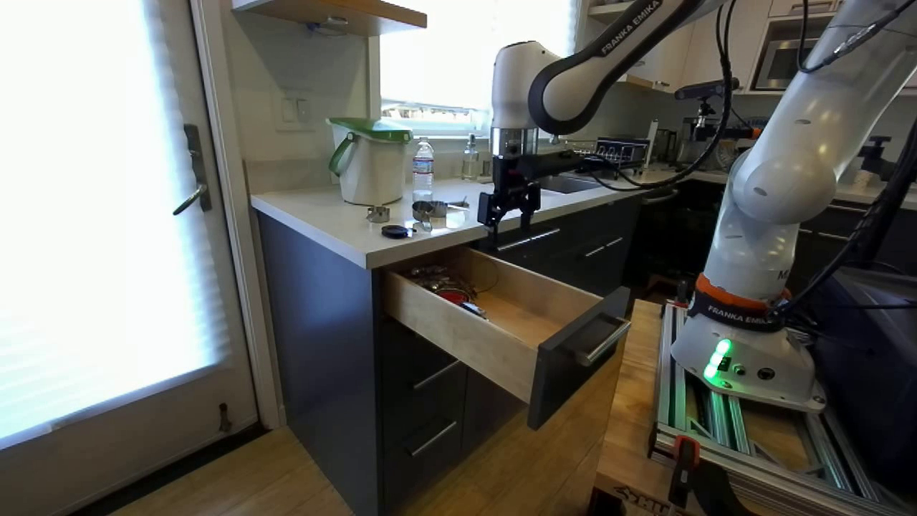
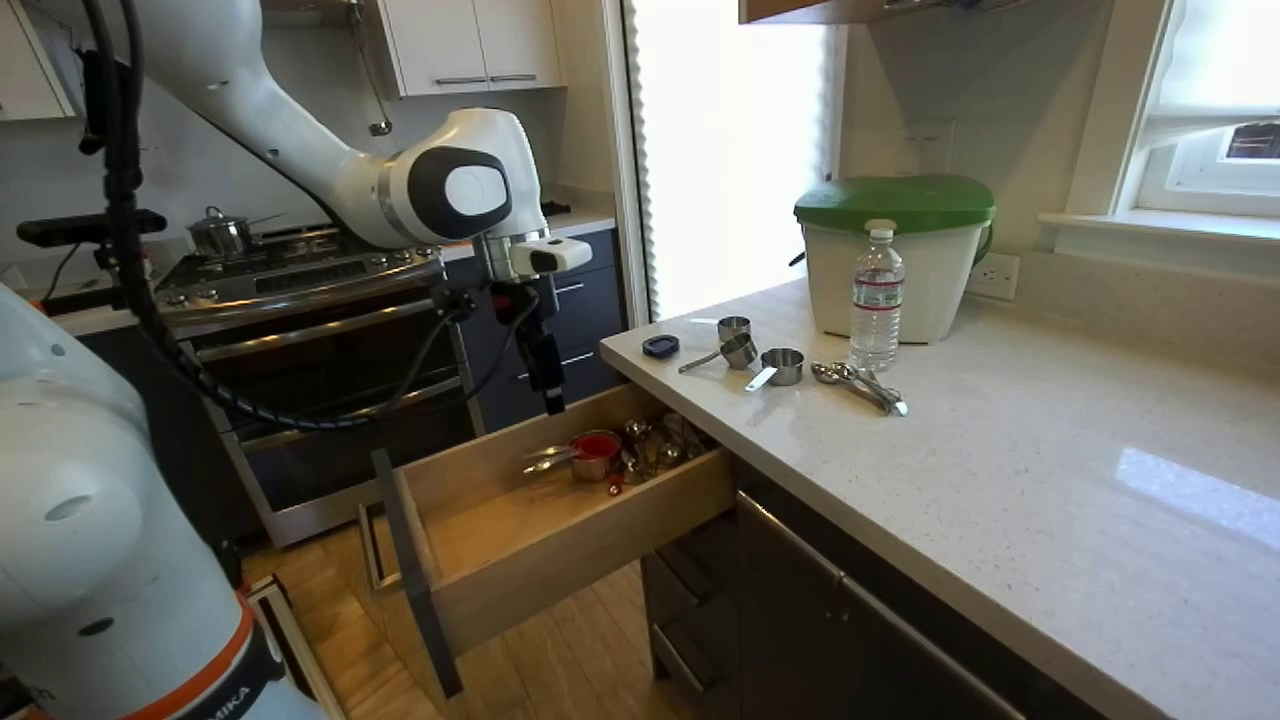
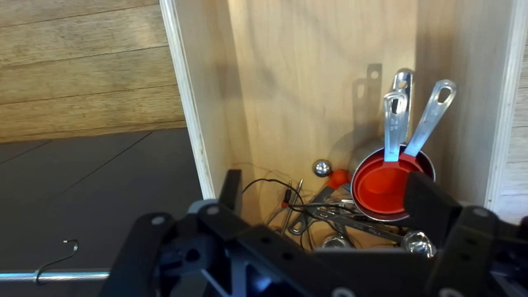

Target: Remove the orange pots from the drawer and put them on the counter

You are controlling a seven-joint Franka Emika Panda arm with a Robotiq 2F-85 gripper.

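On the pale counter [image 2: 1050, 470], a bottle [image 2: 877, 325] stands near a bin [image 2: 938, 280]. In the wrist view, the orange pots [image 3: 377, 187] sit nested at the right inside the drawer [image 3: 293, 95], beneath the gripper [image 3: 324, 187], its empty fingers spread apart.

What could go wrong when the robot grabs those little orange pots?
The gripper might snag the black wire in the drawer. The orange pots sit nested in a bigger silver-rimmed cup, so that could come up too. The handles stand close together, so one grab might catch two, and one could drop.
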